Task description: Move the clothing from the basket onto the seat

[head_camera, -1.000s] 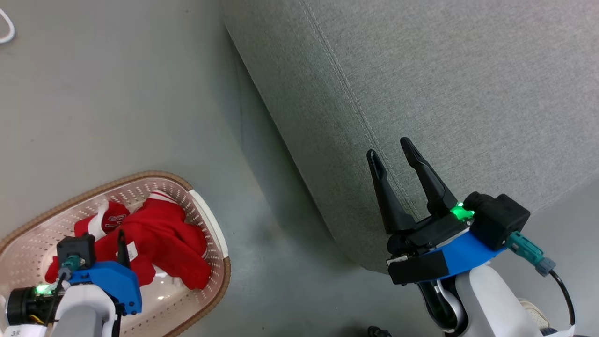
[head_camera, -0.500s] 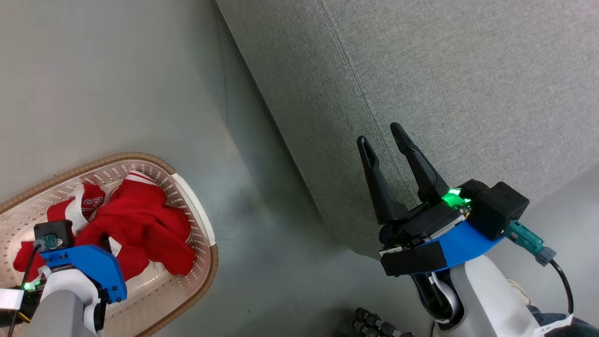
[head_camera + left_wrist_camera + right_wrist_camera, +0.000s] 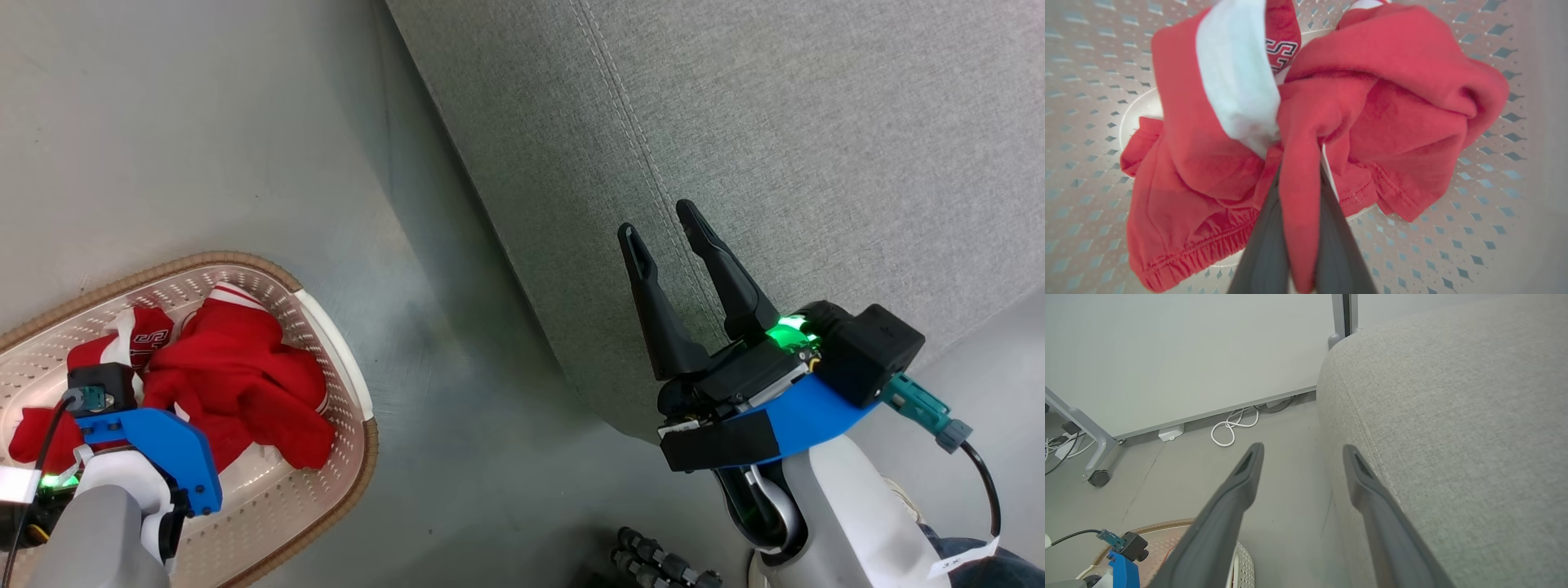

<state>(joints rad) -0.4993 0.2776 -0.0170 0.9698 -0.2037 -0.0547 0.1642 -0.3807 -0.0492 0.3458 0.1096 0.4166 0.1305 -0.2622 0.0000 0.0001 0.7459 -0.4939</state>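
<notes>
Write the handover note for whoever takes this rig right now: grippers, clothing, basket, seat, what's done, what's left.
Left gripper: down in the basket, shut on a fold of the clothing.
Right gripper: open, empty, over the edge of the seat.
Both red garments lie bunched together in the basket.
Done: grasp made; no garment on the seat yet.
Left: lift the clothing out, carry it to the seat, release. Check whether both pieces came up, and go back for any left behind.

I can read only part of a white, black-edged "S" on the red garment (image 3: 1286, 24); folds hide the rest.
</notes>
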